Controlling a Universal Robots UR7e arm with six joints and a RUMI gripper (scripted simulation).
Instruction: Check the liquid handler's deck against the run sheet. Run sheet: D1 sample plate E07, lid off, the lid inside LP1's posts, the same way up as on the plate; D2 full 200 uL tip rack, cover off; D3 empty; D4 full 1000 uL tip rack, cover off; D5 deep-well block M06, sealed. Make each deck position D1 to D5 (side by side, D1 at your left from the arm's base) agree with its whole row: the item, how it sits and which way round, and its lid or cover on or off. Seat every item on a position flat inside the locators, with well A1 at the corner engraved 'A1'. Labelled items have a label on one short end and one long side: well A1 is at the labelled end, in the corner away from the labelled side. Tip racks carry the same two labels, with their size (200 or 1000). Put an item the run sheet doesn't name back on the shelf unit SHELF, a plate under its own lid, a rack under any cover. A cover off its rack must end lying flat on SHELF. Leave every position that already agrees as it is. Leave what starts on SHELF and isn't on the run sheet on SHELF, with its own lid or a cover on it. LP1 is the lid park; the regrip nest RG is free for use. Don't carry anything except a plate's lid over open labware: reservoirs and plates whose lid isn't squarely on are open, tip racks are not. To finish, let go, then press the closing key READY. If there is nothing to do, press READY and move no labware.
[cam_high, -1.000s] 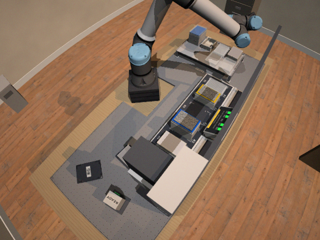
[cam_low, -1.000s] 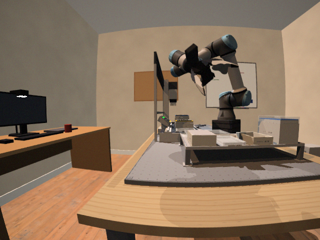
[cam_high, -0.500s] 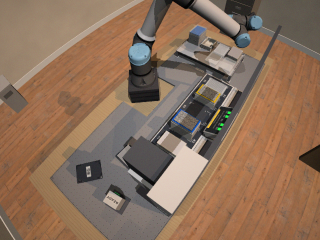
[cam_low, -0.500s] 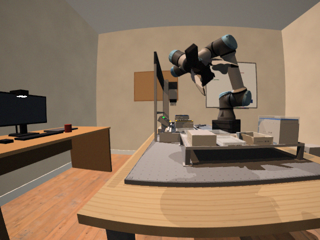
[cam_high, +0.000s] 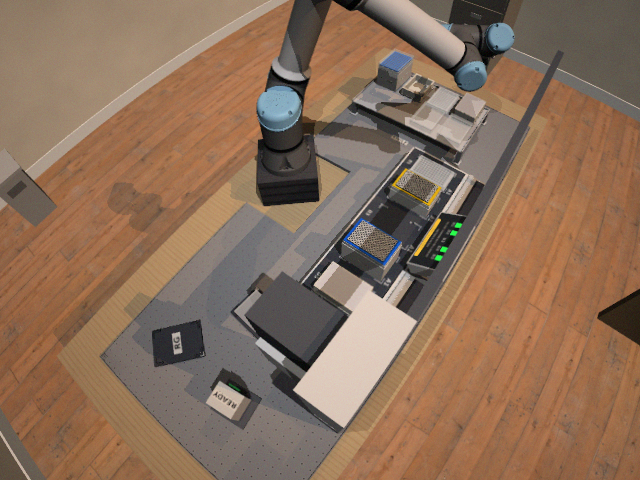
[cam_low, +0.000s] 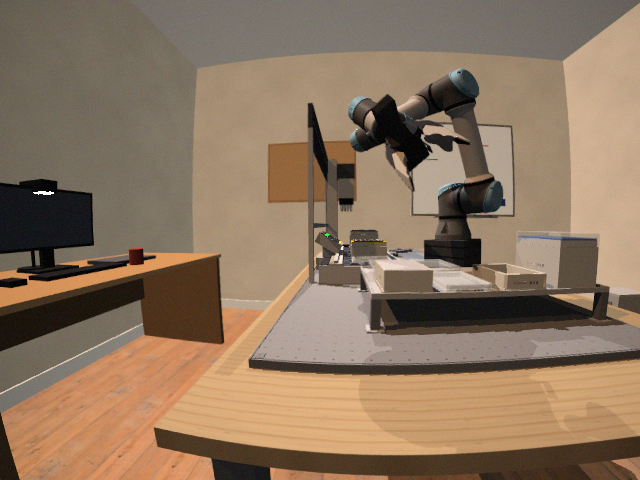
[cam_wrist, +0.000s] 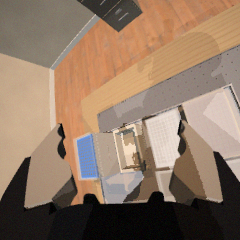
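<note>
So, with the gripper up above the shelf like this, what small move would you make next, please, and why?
Probably lower the gripper straight down toward the shelf. The wrist view looks down between the open, empty fingers at an open tan box and a white plate, and the side view shows the gripper high above them. Which item it wants, I can't tell.

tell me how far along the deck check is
Early. Uncovered yellow-rimmed and blue-rimmed tip racks sit on the deck. The open, empty end effector hangs high above SHELF, over a tan open tray, nothing gripped. Any remaining swaps and pressing READY are left.
</note>
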